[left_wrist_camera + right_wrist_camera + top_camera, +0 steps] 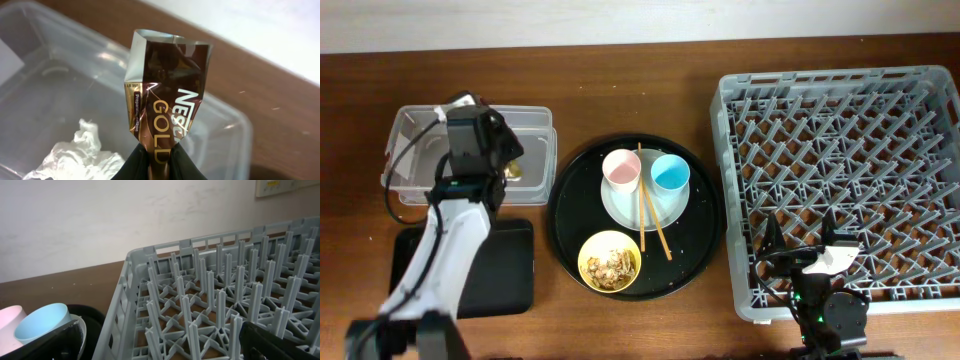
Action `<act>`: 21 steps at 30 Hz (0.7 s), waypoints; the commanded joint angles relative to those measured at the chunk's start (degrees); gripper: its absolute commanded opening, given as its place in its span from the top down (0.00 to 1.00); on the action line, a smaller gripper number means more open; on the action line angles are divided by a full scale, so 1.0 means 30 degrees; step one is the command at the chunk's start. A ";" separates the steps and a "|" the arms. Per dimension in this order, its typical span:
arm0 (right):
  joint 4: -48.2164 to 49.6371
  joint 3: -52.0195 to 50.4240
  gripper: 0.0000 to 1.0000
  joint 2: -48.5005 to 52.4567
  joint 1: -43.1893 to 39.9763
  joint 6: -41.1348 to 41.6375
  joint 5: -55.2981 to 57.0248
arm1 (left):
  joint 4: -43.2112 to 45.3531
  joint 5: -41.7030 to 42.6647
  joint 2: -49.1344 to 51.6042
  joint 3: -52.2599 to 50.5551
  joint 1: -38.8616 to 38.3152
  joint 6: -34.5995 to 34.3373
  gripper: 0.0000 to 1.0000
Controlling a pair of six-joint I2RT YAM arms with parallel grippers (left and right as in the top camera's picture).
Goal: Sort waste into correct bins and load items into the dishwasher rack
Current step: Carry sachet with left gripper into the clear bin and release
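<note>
**Sorting stage, wrapper over the bin.** The left gripper [157, 161] is pinched on the lower end of a brown-and-gold Nescafé Gold wrapper [167, 95]. The wrapper stands up from the black fingertips. Seen from overhead, the left arm reaches from the near edge of the table, and its wrist hangs over the middle of the clear plastic container [535, 120]. The wrapper is therefore held above this bin and has not been let go.

**Done.** A crumpled white tissue [80, 155] already lies inside the container.

**Left to do.**
- The flat black rectangular tray [510, 265], partly under the arm, shows nothing on its visible part.
- The food scraps [611, 265] are in the yellow bowl [588, 262] on the large round black tray [570, 200].
- On that same tray a pale plate [625, 205] carries the pink cup [621, 168] and the blue cup [670, 174]. The wooden chopsticks [653, 220] lie slantwise across the plate's edge.
- The grey dishwasher rack [730, 200] holds no items.

By this reading the task is at an early stage, with one piece of waste binned and a second about to follow.

**Right arm.** The right gripper [800, 236] hovers at the rack's near-left corner. Its fingers are spread apart with nothing between them, and it points across the pegs.
</note>
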 commanded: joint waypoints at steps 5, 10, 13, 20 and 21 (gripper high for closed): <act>-0.0073 -0.0146 0.02 -0.0073 -0.0102 -0.0051 0.0087 | 0.0546 0.0750 0.1960 0.0168 0.0401 0.0102 0.66; -0.0073 -0.0146 0.02 -0.0073 -0.0102 -0.0044 0.0087 | 0.0554 0.0772 0.1275 0.0168 0.0401 0.0109 0.50; -0.0073 -0.0146 0.02 -0.0073 -0.0102 -0.0051 0.0087 | -0.0481 0.2426 -0.0503 0.0168 0.0379 0.0109 0.50; -0.0073 -0.0146 0.02 -0.0073 -0.0102 -0.0051 0.0087 | -0.9551 0.5748 -0.7548 0.0168 -0.1974 0.0109 0.51; -0.0073 -0.0146 0.02 -0.0073 -0.0102 -0.0051 0.0087 | -1.1336 0.5756 -0.8393 0.0168 -0.2907 0.0102 0.52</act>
